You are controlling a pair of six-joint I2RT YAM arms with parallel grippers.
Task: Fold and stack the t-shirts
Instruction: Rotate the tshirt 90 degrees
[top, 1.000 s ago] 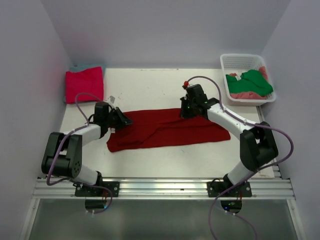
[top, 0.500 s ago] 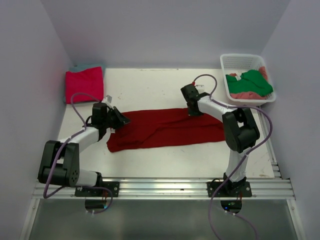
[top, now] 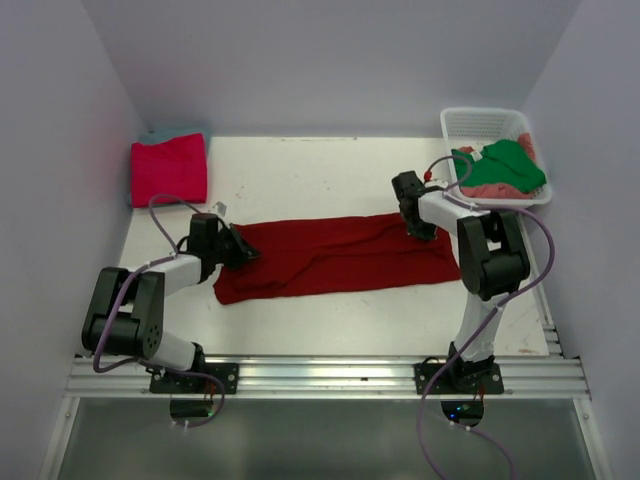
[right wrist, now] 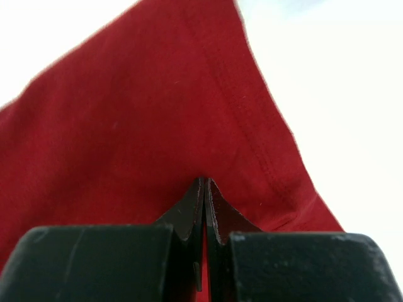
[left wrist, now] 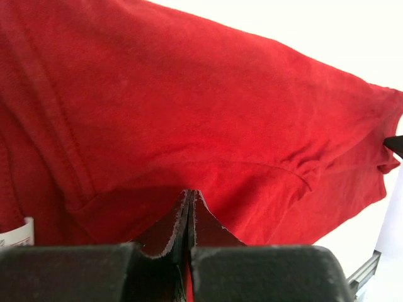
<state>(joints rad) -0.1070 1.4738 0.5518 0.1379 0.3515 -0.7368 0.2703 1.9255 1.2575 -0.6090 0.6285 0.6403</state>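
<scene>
Top external view gives you the whole table. The dark red t-shirt lies on it as a long flat band, running from left to right between the two arms. Your left gripper is low at the left end of this shirt, at its far corner. Your right gripper is low at the right end, also at the far edge.

From the left wrist camera you see the two fingers pressed together, with the red cloth beneath them. Small wrinkles in the fabric run toward the tips, but this gripper is empty, just at the surface of the dark red t-shirt.

The right wrist camera shows you the same: its fingers are pressed together with the red cloth beneath them. The stitched hem of the shirt passes just beside the tips, and the white table begins beyond it.

At the far left corner you find the magenta-pink t-shirt, folded and lying on the teal t-shirt, of which only a narrow edge shows. At the far right corner stands the white basket. It holds the green t-shirt, crumpled, on top of the salmon-pink t-shirt. The folded pile is well apart from both grippers; the basket is near the right one.
</scene>
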